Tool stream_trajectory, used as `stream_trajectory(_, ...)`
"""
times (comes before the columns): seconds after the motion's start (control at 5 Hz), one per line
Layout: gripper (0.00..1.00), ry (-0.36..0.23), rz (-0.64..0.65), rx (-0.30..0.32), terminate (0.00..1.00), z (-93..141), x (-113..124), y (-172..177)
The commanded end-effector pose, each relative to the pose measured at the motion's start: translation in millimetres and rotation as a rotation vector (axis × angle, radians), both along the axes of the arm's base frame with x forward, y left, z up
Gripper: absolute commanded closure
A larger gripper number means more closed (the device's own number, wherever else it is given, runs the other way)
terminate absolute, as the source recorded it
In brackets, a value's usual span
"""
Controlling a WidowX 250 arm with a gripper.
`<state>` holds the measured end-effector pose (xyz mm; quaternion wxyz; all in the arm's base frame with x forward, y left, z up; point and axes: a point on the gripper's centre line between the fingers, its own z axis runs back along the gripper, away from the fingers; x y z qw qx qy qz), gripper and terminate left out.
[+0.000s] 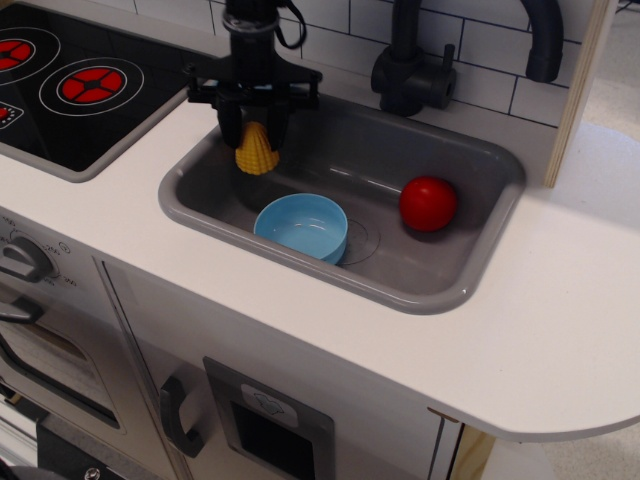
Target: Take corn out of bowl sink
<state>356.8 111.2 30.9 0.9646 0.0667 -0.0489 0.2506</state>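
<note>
Corn [256, 150] in fingers [230, 123] above grey sink [440, 290], white counter [560, 330].

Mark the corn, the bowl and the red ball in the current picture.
corn [256, 152], main camera view, on its bumpy yellow side.
bowl [300, 222], main camera view, on its inner floor.
red ball [429, 203], main camera view, on its front face.

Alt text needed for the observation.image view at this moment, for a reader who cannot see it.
A black gripper holds a yellow toy corn above the left end of a grey sink, clear of the empty light blue bowl on the sink floor. A red ball sits at the sink's right, with a black faucet behind and a stovetop to the left.
</note>
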Motion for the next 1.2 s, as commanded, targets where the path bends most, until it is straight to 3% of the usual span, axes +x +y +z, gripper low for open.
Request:
stream_trajectory(0.0,0.00,-0.049,-0.008,0.045,0.00,5,5,2)
stream_trajectory(0.6,0.00,-0.086,0.026,0.069,0.00,11,6,3)
stream_trajectory(1.0,0.00,-0.137,0.045,0.008,0.00,41,8,-1)
